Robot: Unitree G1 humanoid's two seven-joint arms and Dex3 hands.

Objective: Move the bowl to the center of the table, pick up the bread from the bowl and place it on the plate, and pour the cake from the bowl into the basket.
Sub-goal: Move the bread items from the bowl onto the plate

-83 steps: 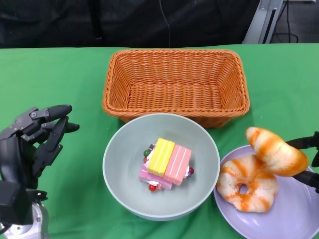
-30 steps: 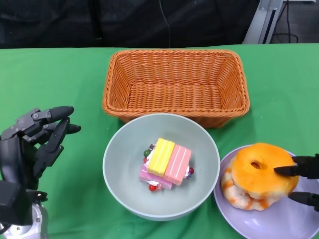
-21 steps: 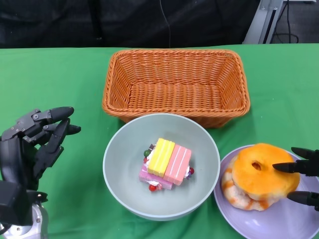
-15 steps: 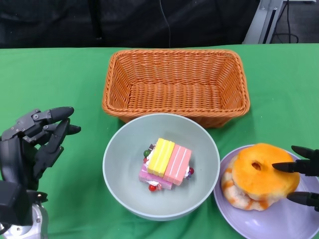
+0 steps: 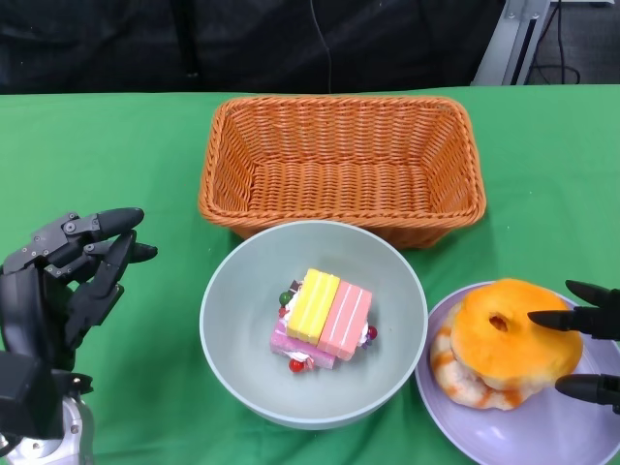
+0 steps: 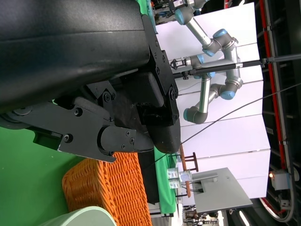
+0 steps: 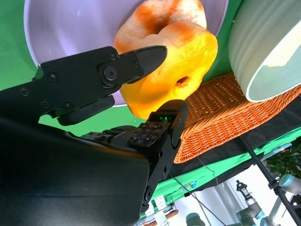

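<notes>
The pale green bowl (image 5: pixel 232 320) stands mid-table just in front of the wicker basket (image 5: pixel 341 165). A yellow and pink cake (image 5: pixel 326 315) lies in it. On the lilac plate (image 5: pixel 542 438) at the lower right, an orange round bread (image 5: pixel 509 334) lies on top of a second glazed bread (image 5: pixel 453 376). My right hand (image 5: pixel 593 351) is at the plate's right side, fingers spread on either side of the top bread's edge and holding nothing. The right wrist view shows the fingertips (image 7: pixel 153 52) close to that bread (image 7: pixel 188 56). My left hand (image 5: pixel 66 276) hovers left of the bowl, empty, fingers apart.
The basket is empty and its front wall nearly touches the bowl's far rim. Green cloth covers the table; bare cloth lies between my left hand and the bowl. The plate runs off the picture's lower right corner.
The bread my right hand held above the plate now lies on the other bread. The fingers have come off it and spread wider. My left hand has not moved.
</notes>
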